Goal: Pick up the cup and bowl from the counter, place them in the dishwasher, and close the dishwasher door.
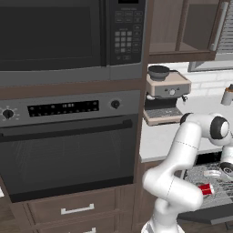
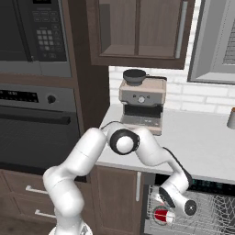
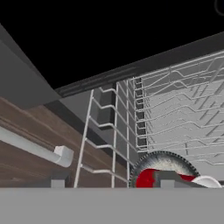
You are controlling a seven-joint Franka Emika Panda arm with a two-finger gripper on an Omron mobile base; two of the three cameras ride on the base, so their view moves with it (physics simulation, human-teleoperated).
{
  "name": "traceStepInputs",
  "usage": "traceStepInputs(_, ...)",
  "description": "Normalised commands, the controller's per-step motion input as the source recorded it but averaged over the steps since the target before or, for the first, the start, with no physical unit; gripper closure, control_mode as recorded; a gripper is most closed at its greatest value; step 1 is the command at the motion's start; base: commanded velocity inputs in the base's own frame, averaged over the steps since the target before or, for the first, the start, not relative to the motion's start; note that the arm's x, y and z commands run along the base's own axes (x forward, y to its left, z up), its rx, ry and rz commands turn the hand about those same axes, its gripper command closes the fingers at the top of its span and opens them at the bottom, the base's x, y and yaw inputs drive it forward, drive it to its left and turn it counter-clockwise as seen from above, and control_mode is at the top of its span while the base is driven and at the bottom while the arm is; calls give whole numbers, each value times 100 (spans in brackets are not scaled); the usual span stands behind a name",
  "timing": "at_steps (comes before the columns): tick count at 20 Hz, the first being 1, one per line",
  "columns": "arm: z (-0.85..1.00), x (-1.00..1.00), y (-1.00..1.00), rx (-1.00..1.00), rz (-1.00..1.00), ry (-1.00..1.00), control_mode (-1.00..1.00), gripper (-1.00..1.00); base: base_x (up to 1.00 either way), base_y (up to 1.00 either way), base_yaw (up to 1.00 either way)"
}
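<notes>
The dishwasher [image 2: 193,211] stands open under the counter [image 2: 202,142], and its grey wire rack [image 2: 206,215] is the thing to watch. A red cup [image 2: 161,215] lies on its side at the rack's left end, close to the wood cabinet next to the dishwasher. From the left base view the same red cup [image 1: 206,189] sits in the rack [image 1: 211,182], with the robot's own white hand just behind it.

The gripper [image 2: 166,215] hangs low over that left end of the rack, right at the cup. In the hand view the cup [image 3: 146,178] shows red at the bottom, ringed by a dark ribbed rim, with one dark finger [image 3: 168,178] lying across it; the rack's tines [image 3: 175,113] stretch away beyond. I cannot tell how wide the jaws stand, nor whether they grip the cup.

The dishwasher door [image 1: 205,217] lies folded down below the rack. On the counter above, a coffee machine [image 2: 142,98] stands back by the wall, and a small jar [image 2: 232,118] sits further right.
</notes>
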Motion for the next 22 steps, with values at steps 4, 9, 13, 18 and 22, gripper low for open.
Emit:
traceStepInputs(4,0,0,0,0,2,4,-100,-100,0,0,0)
traceStepInputs(9,2,-1,-6,-1,0,34,-100,-100,0,0,0)
traceStepInputs(13,18,-45,-27,-1,0,26,-100,-100,0,0,0)
traceStepInputs(18,26,-57,-3,-6,6,18,-100,-100,0,0,0)
traceStepInputs(22,-28,-18,0,-1,12,-2,-100,-100,0,0,0)
